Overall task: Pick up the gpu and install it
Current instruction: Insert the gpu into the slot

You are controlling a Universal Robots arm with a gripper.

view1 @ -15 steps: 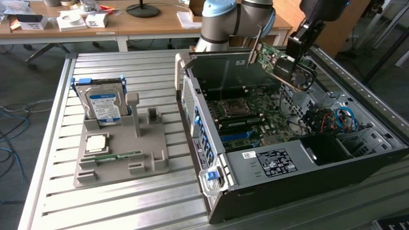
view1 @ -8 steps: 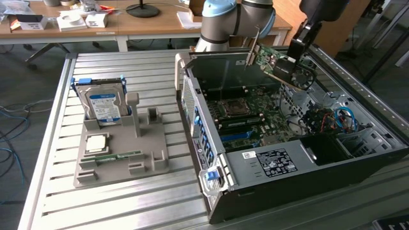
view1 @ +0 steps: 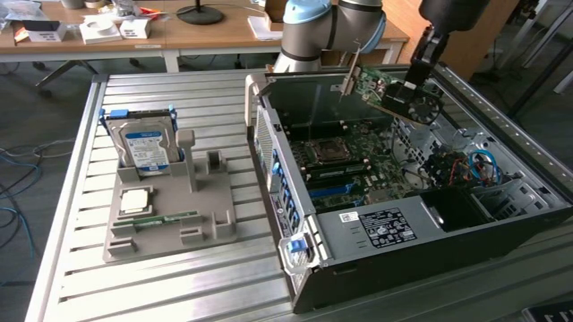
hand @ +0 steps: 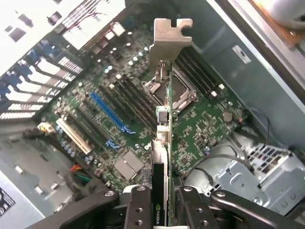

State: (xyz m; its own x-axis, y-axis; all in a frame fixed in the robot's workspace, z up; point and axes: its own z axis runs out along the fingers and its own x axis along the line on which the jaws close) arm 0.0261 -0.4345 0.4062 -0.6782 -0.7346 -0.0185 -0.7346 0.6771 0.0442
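Note:
My gripper (view1: 410,86) is shut on the gpu (view1: 380,84), a green card with a black fan and a silver end bracket. I hold it tilted in the air above the back of the open computer case (view1: 296,201), over the motherboard (view1: 358,157). In the wrist view the gpu (hand: 164,124) stands edge-on between my fingers (hand: 138,205), its bracket (hand: 171,40) pointing away from the gripper (hand: 162,212). Below the card lie the motherboard (hand: 205,124) and a blue expansion slot (hand: 112,112); the card is clear of the board.
A grey fixture (view1: 206,221) on the slatted metal table at the exterior view's left holds a hard drive (view1: 147,144), a processor (view1: 134,200) and a memory stick (view1: 166,219). Cables (view1: 470,168) and a drive cage sit in the case's right part. Desks stand behind.

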